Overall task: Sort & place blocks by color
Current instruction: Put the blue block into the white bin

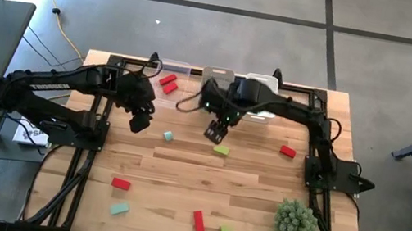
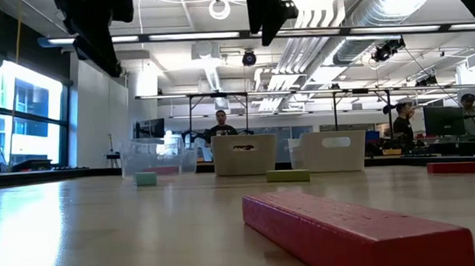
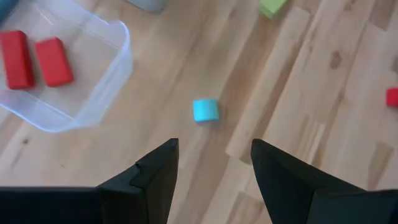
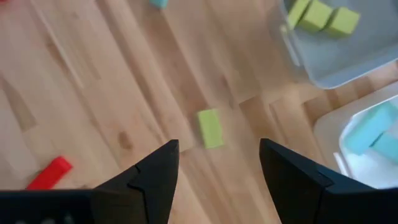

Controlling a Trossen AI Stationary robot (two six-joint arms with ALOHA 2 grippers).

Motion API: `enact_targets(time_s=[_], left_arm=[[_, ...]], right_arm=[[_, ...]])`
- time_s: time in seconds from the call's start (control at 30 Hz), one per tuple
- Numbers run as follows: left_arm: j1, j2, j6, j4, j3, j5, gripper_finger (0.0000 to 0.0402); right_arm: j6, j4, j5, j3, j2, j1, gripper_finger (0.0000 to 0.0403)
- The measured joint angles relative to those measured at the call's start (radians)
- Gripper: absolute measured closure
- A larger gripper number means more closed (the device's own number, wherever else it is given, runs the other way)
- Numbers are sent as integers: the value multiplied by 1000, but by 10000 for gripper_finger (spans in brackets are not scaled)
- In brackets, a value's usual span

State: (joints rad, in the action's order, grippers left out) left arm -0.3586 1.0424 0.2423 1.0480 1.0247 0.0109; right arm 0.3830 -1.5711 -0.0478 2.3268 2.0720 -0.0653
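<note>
Both grippers are up off the wooden table (image 1: 180, 174), fingers spread, nothing between them.

Left gripper (image 1: 139, 122) hangs just beside the leftmost clear bin (image 1: 173, 73), on the table side of it. Seen from its wrist cam, a small teal block (image 3: 205, 110) lies on bare wood ahead of the open fingers (image 3: 155, 171), roughly centred on the gap but not btwn them, clear of both tips. Same block in the high view (image 1: 168, 136) sits near the gripper. The bin (image 3: 93, 93) holds two red blocks (image 3: 34, 59) side by side.

Right gripper (image 1: 216, 130) hovers near the table's middle, in front of the middle bin (image 1: 216, 76) and right bin (image 1: 265, 85). Its wrist cam shows a yellow-green block (image 4: 209, 128) flat on the wood ahead of the gap, nearer the one finger (image 4: 152, 174) than the other; no contact. High view puts that block (image 1: 221, 149) just beside the gripper. One bin (image 4: 336, 56) has yellow-green blocks (image 4: 320, 17) in it, the other teal ones (image 4: 373, 134).

Loose on the table w/ these: red bar (image 1: 288, 152) at right, red bar (image 1: 120, 184), teal piece (image 1: 119, 209), red bar (image 1: 199, 223) and yellow-green cube (image 1: 226, 230) along the near side. Fake plant (image 1: 295, 221) at the near right corner.
</note>
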Motion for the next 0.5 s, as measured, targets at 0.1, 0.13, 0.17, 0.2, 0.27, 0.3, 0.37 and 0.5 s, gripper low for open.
enact_targets(time_s=[0.1, 0.13, 0.17, 0.2, 0.27, 0.3, 0.37, 0.5], left_arm=[[38, -20, 20, 0, -23, 0, 211], [54, -27, 29, 0, -32, 0, 211], [70, -34, 39, 1, -41, 0, 211], [85, -39, 48, 2, -48, 0, 211], [120, -49, 72, 1, -59, 0, 211], [138, -51, 83, 2, -64, 0, 211], [175, -57, 106, 1, -75, 0, 211], [250, -60, 163, 2, -92, 0, 211]], right_arm=[[59, 0, -1, 0, 0, 51, 192], [82, 0, -1, 0, 0, 69, 192], [107, 0, -1, 0, 0, 85, 192], [133, 0, -1, 0, 0, 102, 192], [182, 0, -2, 0, 0, 134, 192], [205, 0, -2, 0, 0, 149, 192], [250, 0, -2, 0, 0, 177, 192], [328, 0, -25, 0, 0, 221, 192]])
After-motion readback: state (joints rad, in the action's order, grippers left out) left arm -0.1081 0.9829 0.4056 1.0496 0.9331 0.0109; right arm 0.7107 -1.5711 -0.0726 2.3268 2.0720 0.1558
